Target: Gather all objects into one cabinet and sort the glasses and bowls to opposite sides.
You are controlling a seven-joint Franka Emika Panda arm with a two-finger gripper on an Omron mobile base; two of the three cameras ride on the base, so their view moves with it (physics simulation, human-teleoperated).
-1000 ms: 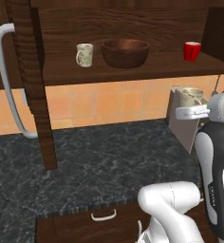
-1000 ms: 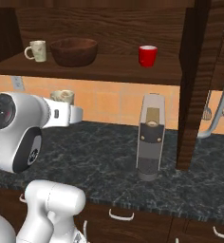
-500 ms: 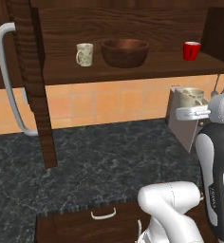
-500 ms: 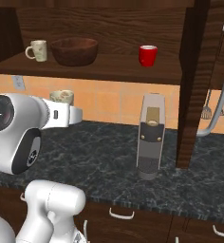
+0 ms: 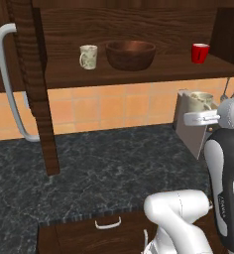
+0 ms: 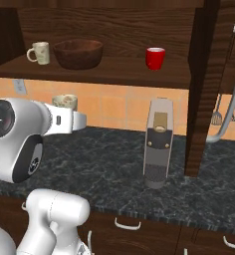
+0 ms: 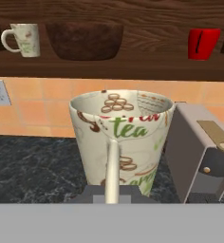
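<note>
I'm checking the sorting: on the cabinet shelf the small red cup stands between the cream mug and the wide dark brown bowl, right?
Not quite. The wide dark brown bowl stands in the middle, between the cream mug and the small red cup. The left base view shows this order on the cabinet shelf.

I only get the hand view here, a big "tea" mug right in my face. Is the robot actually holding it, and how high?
Observer: Yes. The gripper is shut on the tea mug, which hangs in the air above the black counter, below the shelf.
Operator: What's that grey box beside it?
Observer: A tall grey machine standing upright on the counter, under the red cup.
Operator: Is the cabinet open?
Observer: Yes, the cabinet door stands swung open at the left, its light-grey bar handle facing out.
</note>
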